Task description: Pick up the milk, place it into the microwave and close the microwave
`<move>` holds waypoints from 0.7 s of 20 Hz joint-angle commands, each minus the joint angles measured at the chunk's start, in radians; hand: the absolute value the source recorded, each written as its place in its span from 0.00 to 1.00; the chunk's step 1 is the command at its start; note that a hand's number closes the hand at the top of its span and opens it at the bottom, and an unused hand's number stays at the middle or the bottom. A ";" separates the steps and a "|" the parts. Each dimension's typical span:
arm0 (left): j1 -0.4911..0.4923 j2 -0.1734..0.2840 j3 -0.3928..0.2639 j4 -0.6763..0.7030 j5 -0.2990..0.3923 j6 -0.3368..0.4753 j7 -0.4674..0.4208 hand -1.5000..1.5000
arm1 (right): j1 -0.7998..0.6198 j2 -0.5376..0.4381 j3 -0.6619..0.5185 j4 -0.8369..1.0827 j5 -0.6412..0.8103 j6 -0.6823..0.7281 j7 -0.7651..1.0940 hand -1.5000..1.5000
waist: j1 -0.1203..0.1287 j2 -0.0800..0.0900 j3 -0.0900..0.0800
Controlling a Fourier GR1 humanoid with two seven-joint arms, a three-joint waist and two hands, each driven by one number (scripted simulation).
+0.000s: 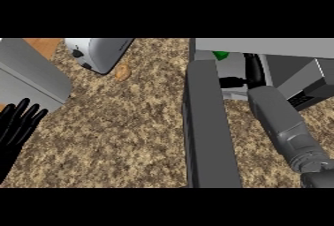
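**Right arm reaching into the microwave, door open**

At the frame's left edge we see the left robot hand [20, 123], black, fingers straight and upright, resting over the speckled brown table [130, 132]. Right of centre, the long grey microwave door [207, 128] stands open toward us. Beyond it, at upper right, our right robot hand [233, 82] reaches into the pale microwave cavity [229, 66]; we cannot tell its finger state. The green-capped milk [221, 55] shows just beyond it, inside.

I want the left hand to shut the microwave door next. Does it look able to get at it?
Probably yes: the left hand rests open at the left edge, with bare counter between it and the door.
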 commanded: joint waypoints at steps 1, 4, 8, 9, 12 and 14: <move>0.004 -0.029 -0.047 0.002 -0.026 -0.021 -0.016 0.00 | 0.061 0.042 -0.031 0.008 -0.035 0.074 -0.058 0.00 | -0.018 -0.010 -0.001; 0.001 -0.042 -0.074 -0.011 -0.018 -0.004 0.018 1.00 | 0.093 0.019 -0.061 0.008 -0.071 0.211 -0.073 0.00 | -0.037 -0.019 -0.001; 0.010 -0.054 -0.116 -0.023 -0.008 -0.001 0.058 1.00 | 0.135 0.033 -0.075 0.003 -0.094 0.318 -0.094 0.00 | -0.048 -0.026 -0.002; 0.028 -0.078 -0.147 -0.055 -0.051 -0.004 0.046 1.00 | 0.172 0.013 -0.074 0.007 -0.095 0.375 -0.121 0.00 | -0.049 -0.026 -0.002; 0.036 -0.077 -0.171 -0.083 -0.035 0.021 0.097 1.00 | 0.232 0.032 -0.067 -0.018 -0.099 0.404 -0.148 0.00 | -0.064 -0.034 -0.003; 0.014 -0.112 -0.228 -0.029 -0.080 0.036 0.081 1.00 | 0.236 0.066 -0.055 -0.040 -0.096 0.389 -0.130 0.00 | -0.072 -0.036 -0.004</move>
